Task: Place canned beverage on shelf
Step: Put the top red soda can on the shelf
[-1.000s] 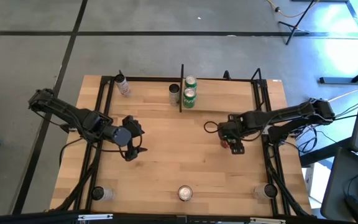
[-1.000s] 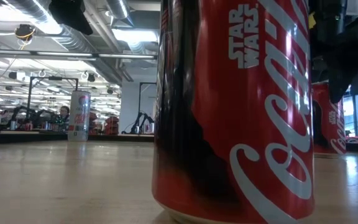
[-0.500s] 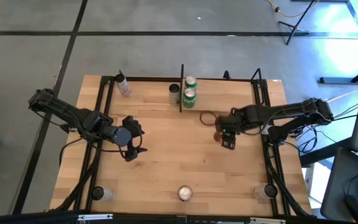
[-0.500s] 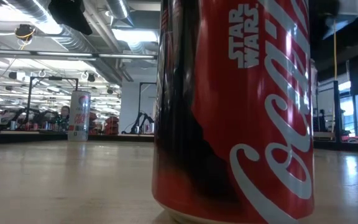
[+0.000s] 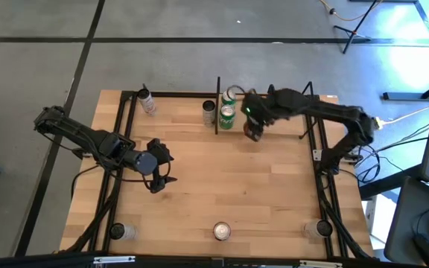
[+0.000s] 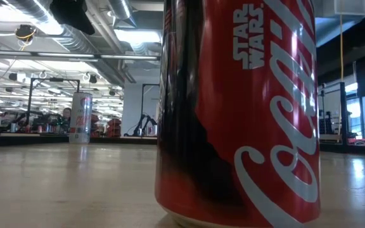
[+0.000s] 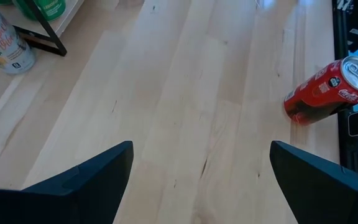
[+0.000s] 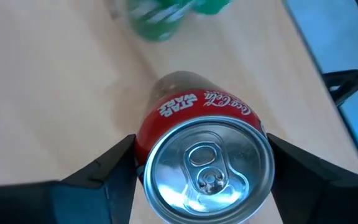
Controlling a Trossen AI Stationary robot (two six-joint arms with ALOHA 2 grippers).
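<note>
Open workshop hall, pale wooden tabletop (image 5: 222, 186), shelf (image 5: 217, 105) along its far edge.
Right gripper (image 8: 194, 177) clamped around an upright red cola can (image 8: 201, 155), carried just beside the green cans (image 5: 228, 112) racked there, presumably for a neighbouring slot; left gripper (image 7: 197, 171) parked wide apart, holding nothing, well away.

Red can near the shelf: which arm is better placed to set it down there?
The right. Its gripper already grips the red can between its fingers, right beside the green cans on the shelf. The left gripper hangs open and empty, farther from the shelf.
</note>
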